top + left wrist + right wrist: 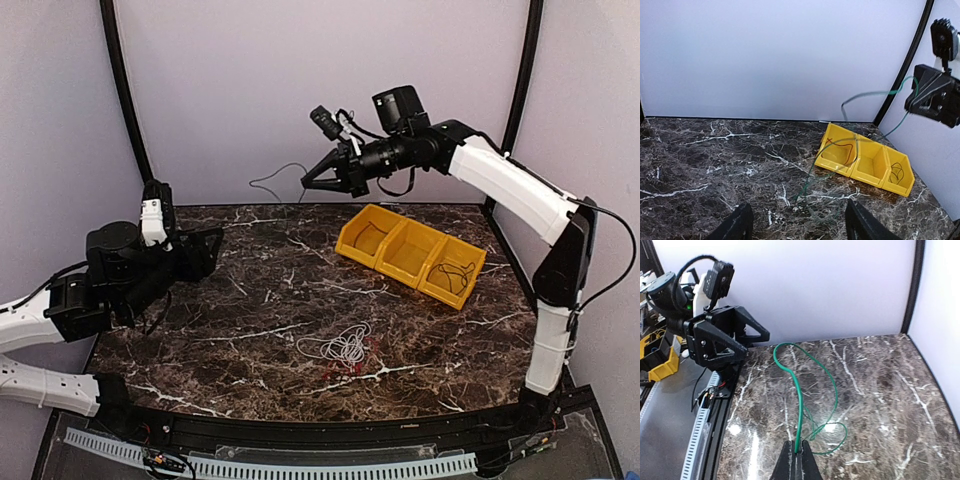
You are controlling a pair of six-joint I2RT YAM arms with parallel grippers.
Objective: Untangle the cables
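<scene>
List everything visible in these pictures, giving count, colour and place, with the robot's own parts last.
table: one, dark marble, under everything
bin: one, yellow, three compartments, table's right rear
white cable: one, white, coiled front centre
red cables: two, red, one in bin's left compartment, one beside white cable
black cable: one, black, bin's right compartment
green cable: one, green, from right fingers down to table
left fingers: two, black, open, over table's left
right fingers: two, black, shut on green cable, raised at rear
</scene>
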